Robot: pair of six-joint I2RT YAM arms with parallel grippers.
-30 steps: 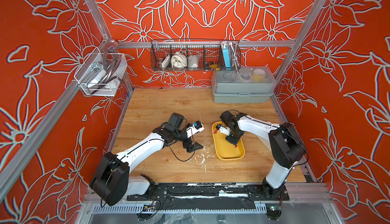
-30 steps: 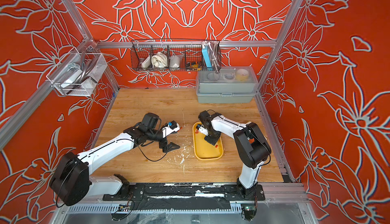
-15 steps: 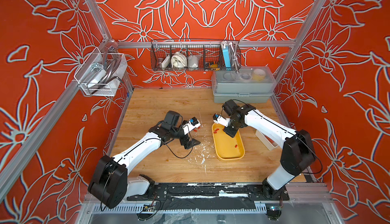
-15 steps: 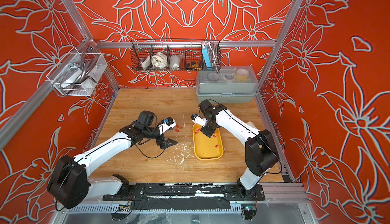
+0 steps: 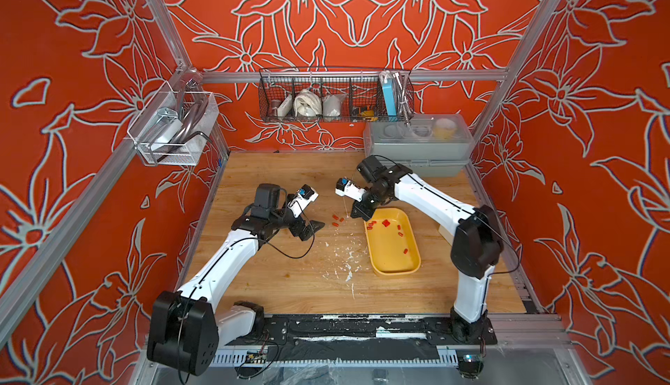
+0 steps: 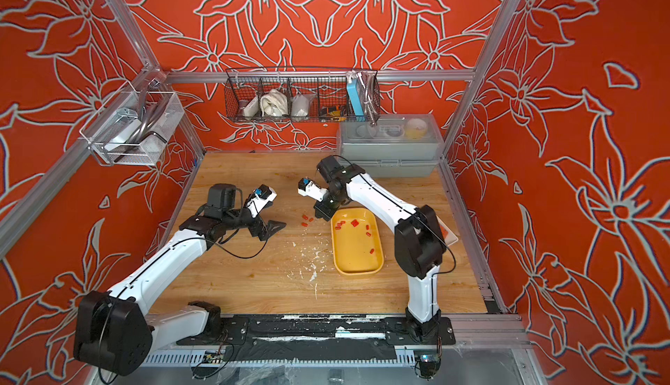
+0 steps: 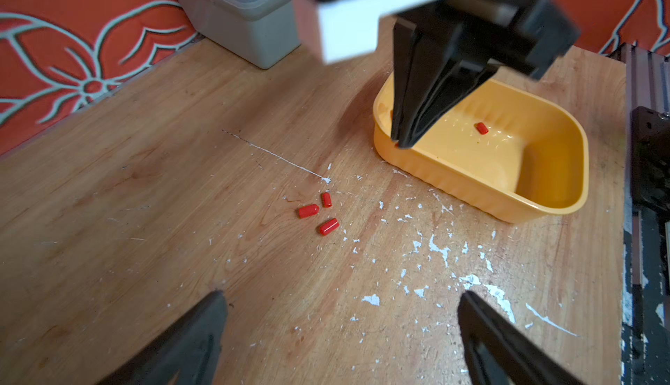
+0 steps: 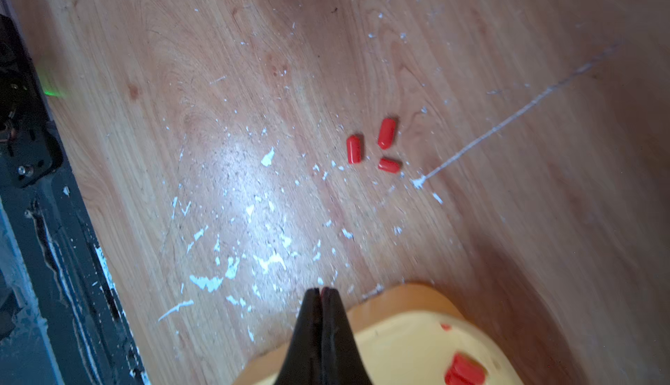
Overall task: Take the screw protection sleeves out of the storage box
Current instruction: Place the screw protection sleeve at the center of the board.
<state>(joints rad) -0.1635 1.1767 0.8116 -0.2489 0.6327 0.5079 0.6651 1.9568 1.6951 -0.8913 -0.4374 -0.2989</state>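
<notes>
Hovering at the storage box (image 5: pixel 393 270) corner, my right gripper (image 8: pixel 321 292) pinches a red screw protection sleeve (image 7: pixel 397 144); left gripper (image 7: pixel 341 294) gapes wide.

- The right tool (image 5: pixel 359 215), with a red screw protection sleeve (image 7: pixel 397 144) nipped at its closed tips, is moved from the middle of the storage box (image 5: pixel 395 272) to its far left corner.
- The left tool (image 5: pixel 312 229) is drawn back across the surface (image 5: pixel 290 285), away from the storage box, and is now placed left of three other sleeves (image 5: pixel 335 224) lying there.
- A white dish (image 6: pixel 448 237) behind the right elbow is partly uncovered.
</notes>
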